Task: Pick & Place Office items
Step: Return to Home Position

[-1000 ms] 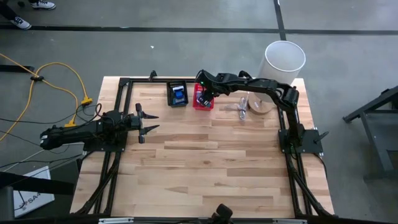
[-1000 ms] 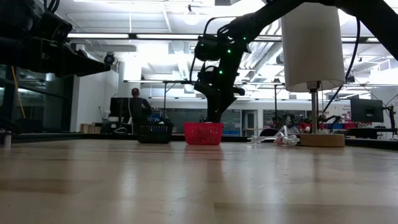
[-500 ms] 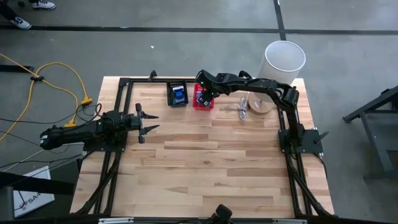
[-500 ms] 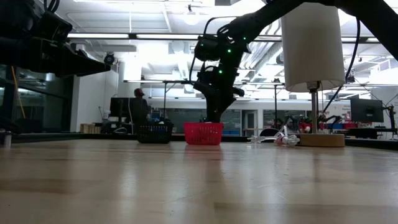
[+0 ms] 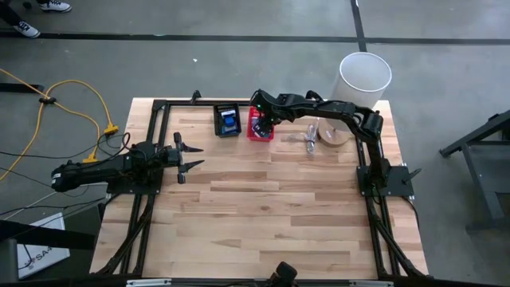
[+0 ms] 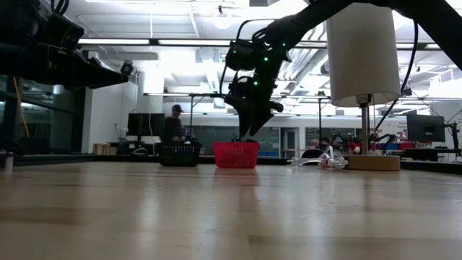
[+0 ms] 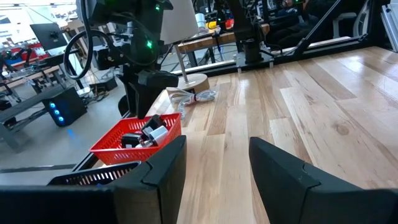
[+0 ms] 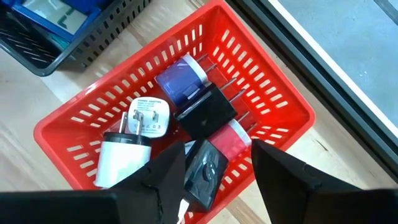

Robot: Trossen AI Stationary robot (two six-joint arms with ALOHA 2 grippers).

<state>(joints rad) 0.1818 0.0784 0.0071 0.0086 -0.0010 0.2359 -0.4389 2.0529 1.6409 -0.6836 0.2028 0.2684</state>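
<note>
**Right gripper** [image 8: 217, 149]: you have it hanging just above the red basket [image 8: 292, 102] at the table's far edge. Its fingers are spread with nothing between them. This reads as a finished drop, let go so the arm can lift away clean.

**Red basket, contents:** white plug adapter [image 8: 149, 117], white round-bodied adapter [image 8: 121, 158], black adapter [image 8: 208, 112], second black adapter [image 8: 205, 171] and purple-capped piece [image 8: 180, 81]. They lie heaped and touching, as dropped pieces settle, all inside the mesh walls.

**Black basket** [image 5: 217, 121]: it stands just beside the red one, on the side toward your left arm. It holds a blue piece [image 5: 229, 119], probably kept apart by kind.

**Left gripper** [image 5: 195, 157]: it is parked over the table's left side, well apart from both baskets. The fingers are open and empty, out of the right arm's way.

**Loose on the table** [image 5: 263, 207]: a pale bundle [image 5: 311, 137] lies beside the wooden base [image 5: 333, 134] of the tall white cylinder [image 5: 365, 76]. You cannot tell whether it belongs to the job.

**Next move, as judged:** raise the right arm straight up before swinging it back, so the fingers clear the basket rim.
</note>
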